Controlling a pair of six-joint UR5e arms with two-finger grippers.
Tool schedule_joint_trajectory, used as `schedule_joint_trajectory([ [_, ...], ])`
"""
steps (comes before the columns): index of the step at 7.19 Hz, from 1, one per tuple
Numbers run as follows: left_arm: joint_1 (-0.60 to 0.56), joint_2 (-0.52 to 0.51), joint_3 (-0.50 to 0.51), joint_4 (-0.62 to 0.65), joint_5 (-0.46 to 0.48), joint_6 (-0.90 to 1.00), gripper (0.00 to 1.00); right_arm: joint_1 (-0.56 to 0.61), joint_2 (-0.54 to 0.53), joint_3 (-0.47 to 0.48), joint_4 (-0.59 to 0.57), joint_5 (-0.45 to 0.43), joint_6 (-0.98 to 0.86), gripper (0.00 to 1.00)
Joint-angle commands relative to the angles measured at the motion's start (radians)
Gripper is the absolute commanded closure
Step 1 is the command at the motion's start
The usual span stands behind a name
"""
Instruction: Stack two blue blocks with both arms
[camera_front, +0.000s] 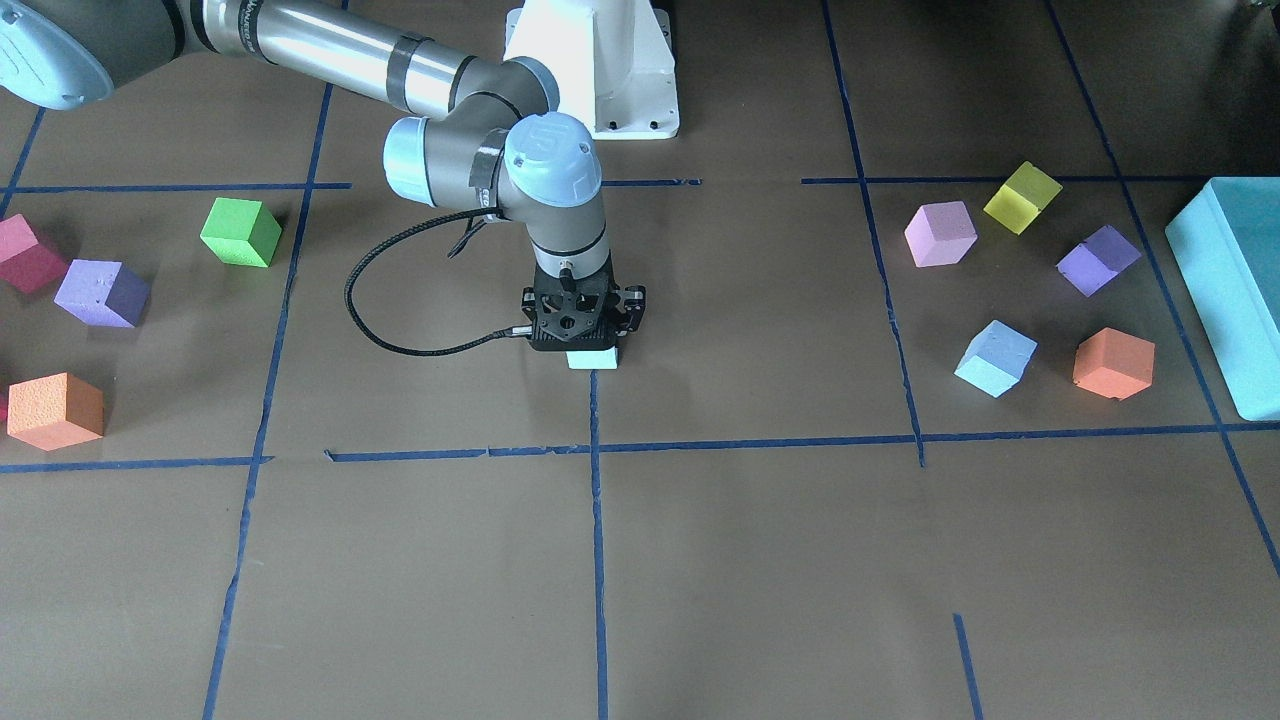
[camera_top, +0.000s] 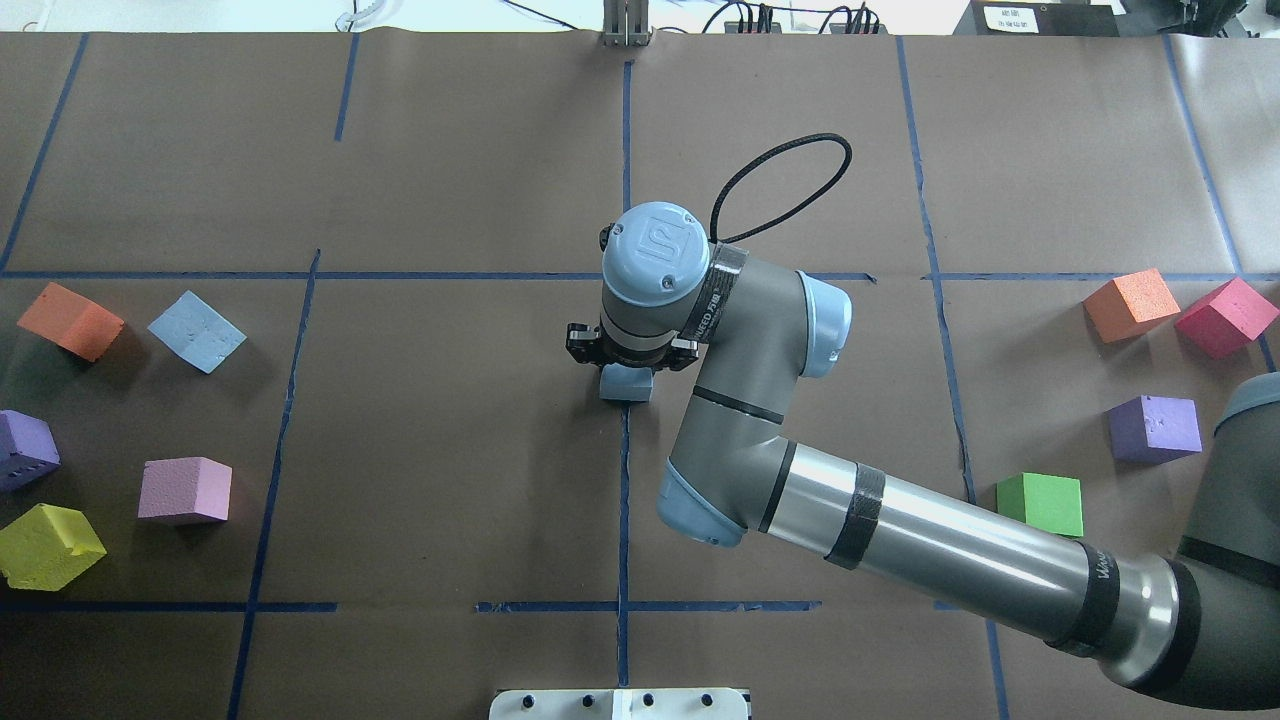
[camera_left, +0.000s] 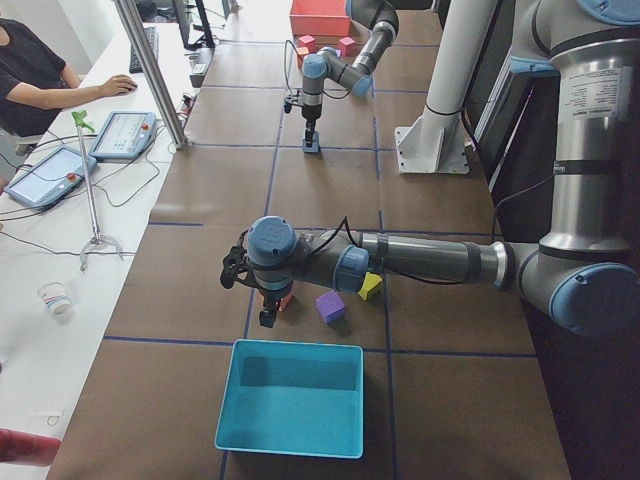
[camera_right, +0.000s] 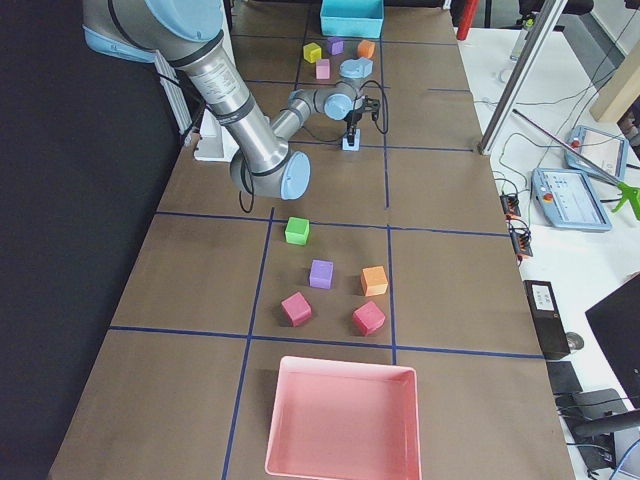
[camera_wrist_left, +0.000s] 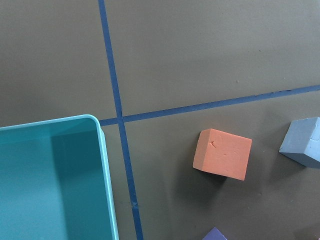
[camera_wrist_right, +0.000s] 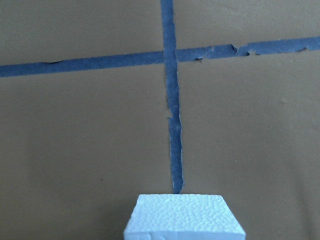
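Right claw (camera_front: 585, 330) sits straight down over one blue block (camera_front: 593, 359) on the centre tape line (camera_front: 597, 420) of the bench (camera_front: 700, 560). I can't tell whether it's pinching, nor how the left claw (camera_left: 266, 312) stands. Any lift-off wants to be vertical, I'd say, as pebbly, light foam drags easily. The other blue block (camera_top: 197, 331) lies beside an orange cube (camera_top: 70, 320).

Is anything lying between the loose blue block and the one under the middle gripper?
Nothing visible. Only bare taped table lies between the loose blue block and the centre blue block under the right gripper.
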Motion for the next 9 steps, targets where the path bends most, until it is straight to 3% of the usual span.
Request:
schedule_joint_trajectory([
  [1, 0.001, 0.000, 0.001, 0.000, 0.001, 0.000, 0.00, -0.002, -0.003, -0.002, 0.000, -0.008, -0.009, 0.00],
  [3, 0.001, -0.002, 0.000, -0.002, 0.001, 0.002, 0.00, 0.004, 0.000, 0.027, 0.000, -0.005, -0.015, 0.00],
  [4, 0.001, 0.000, -0.005, -0.003, 0.001, 0.000, 0.00, 0.026, -0.028, 0.101, -0.005, -0.002, -0.016, 0.00],
  [7, 0.003, -0.002, -0.008, -0.002, -0.021, -0.006, 0.00, 0.137, -0.193, 0.435, -0.098, 0.027, -0.022, 0.00],
  [8, 0.028, -0.017, -0.026, -0.020, -0.015, -0.021, 0.00, 0.218, -0.289, 0.507, -0.103, 0.100, -0.111, 0.00],
  [9, 0.132, -0.043, -0.053, -0.031, 0.002, -0.018, 0.00, 0.316, -0.381, 0.532, -0.103, 0.191, -0.221, 0.00],
])
